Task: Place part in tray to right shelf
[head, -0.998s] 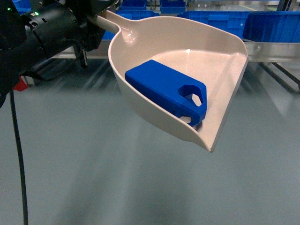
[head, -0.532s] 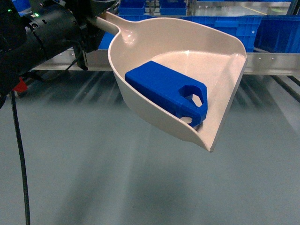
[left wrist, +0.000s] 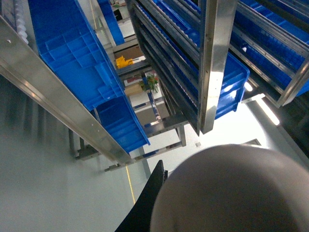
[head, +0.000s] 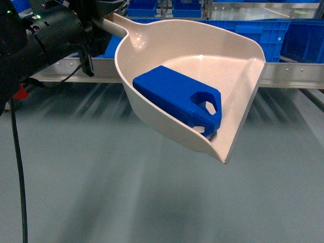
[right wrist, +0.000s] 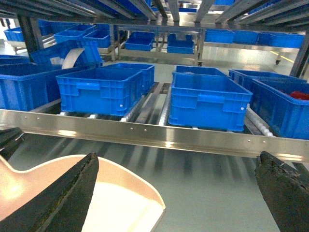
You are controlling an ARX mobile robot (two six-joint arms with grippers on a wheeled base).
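Note:
The beige tray (head: 243, 101) hangs in the air in the middle of the head view, tilted with its flat front edge to the lower right. The blue part (head: 172, 93) lies inside it, handle hole toward the front edge. My left gripper (head: 98, 23) is shut on the tray's handle at the upper left. In the left wrist view the tray (left wrist: 231, 193) fills the lower right beside one black finger (left wrist: 149, 203). My right gripper (right wrist: 177, 159) is open and holds nothing, with a corner of the tray (right wrist: 120, 208) by its left finger. The right shelf's steel rail (right wrist: 145, 133) runs straight ahead.
Large blue crates (right wrist: 101, 89) (right wrist: 207, 99) stand on the shelf's rollers behind the rail (head: 288, 76), with further crates on racks behind them. Grey floor (head: 101, 192) lies below the tray. A black cable (head: 19, 167) hangs at the left edge.
The shelf rail and crates have dropped lower and grown larger in the head view, as I come closer to the shelf. Tray and part keep their place in the left gripper.

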